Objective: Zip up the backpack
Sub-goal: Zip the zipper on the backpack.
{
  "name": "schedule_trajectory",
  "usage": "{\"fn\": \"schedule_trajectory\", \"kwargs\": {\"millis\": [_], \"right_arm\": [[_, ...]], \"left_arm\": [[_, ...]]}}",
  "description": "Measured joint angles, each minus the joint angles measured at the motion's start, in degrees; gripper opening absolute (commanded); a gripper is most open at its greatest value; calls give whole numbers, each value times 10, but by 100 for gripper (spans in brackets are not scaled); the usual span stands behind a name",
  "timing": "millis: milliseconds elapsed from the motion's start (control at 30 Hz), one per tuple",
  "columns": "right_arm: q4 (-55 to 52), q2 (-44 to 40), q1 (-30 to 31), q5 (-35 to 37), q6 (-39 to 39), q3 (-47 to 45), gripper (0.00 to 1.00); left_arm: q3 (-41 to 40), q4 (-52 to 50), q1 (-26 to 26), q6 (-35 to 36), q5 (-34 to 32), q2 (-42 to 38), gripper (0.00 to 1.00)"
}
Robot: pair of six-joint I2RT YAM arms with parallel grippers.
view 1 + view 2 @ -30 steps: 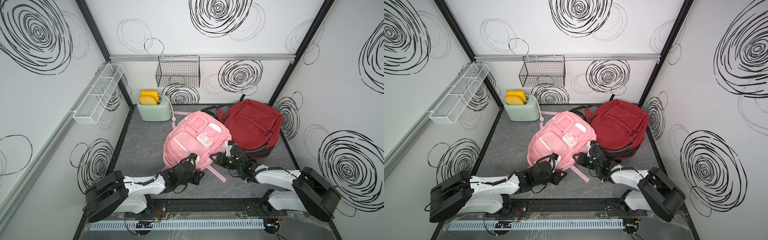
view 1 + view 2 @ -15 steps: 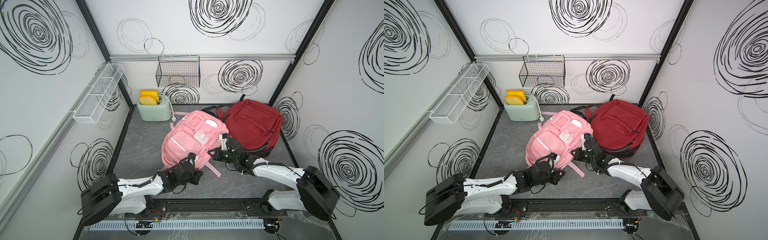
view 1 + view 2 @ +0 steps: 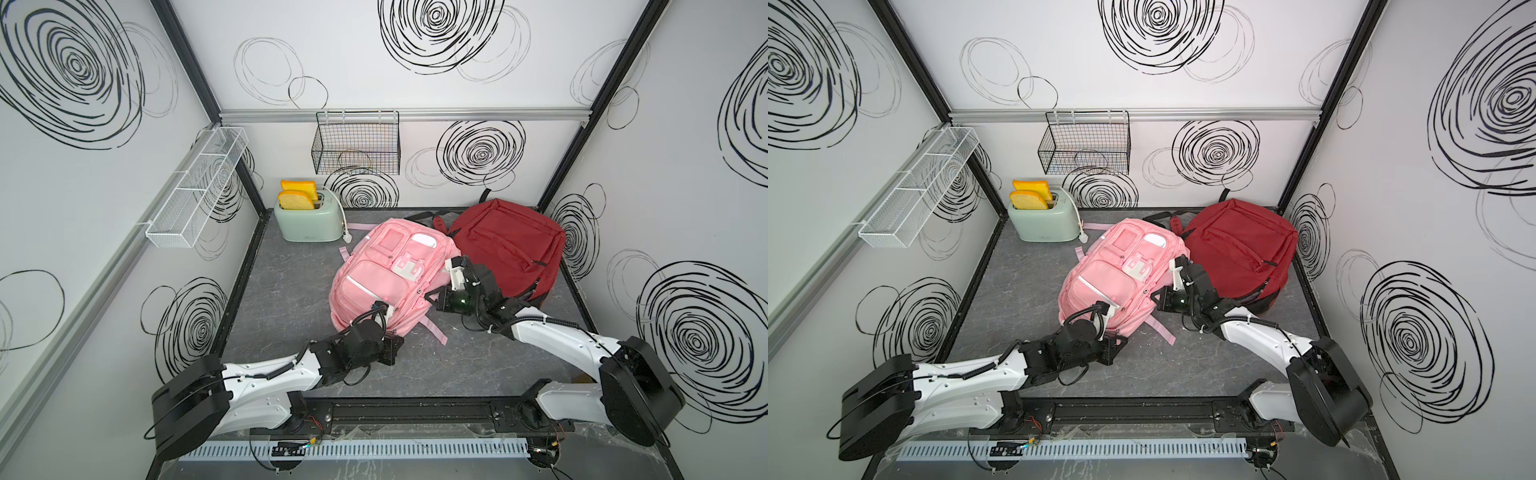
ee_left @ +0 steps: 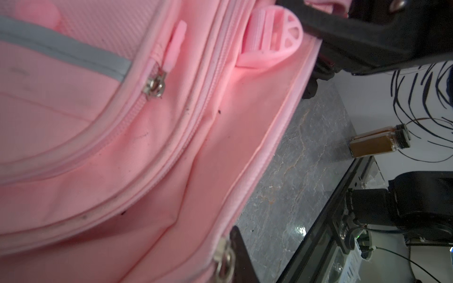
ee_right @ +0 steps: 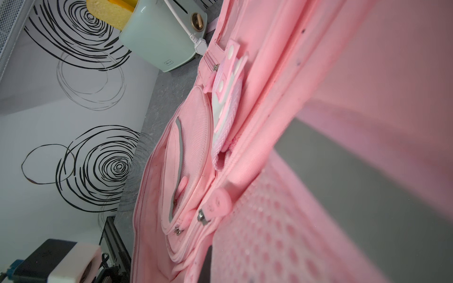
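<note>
Sprawling — pink backpack (image 3: pixel 374 282), toaster label (image 5: pixel 168 62) illegible

Both top views look down on everything; wrist cameras sit close against the pink backpack (image 4: pixel 73 127).

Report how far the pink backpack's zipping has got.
Done: the front pocket zip looks closed. In hand: the left gripper is shut on the near edge of the pink backpack; the right gripper is shut against its side. Left: the main zipper pull shows ungripped in the right wrist view, so drawing it along the track remains; how much stands open cannot be told.
</note>
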Motion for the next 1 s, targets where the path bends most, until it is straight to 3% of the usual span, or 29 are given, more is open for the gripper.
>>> {"fn": "schedule_trajectory", "kwargs": {"millis": [167, 333, 667, 1000], "right_arm": [[3, 0, -4, -4, 0, -4, 0], [13, 4, -7, -1, 1, -11, 0], [40, 10, -4, 2, 5, -30, 0], [40, 10, -4, 4, 6, -30, 0]], "left_arm": [[-10, 16, 3, 0, 4, 14, 19], [-42, 32, 4, -2, 23, 25, 36], [-68, 67, 16, -2, 44, 15, 40], [-116, 107, 22, -28, 87, -84, 45]]}}
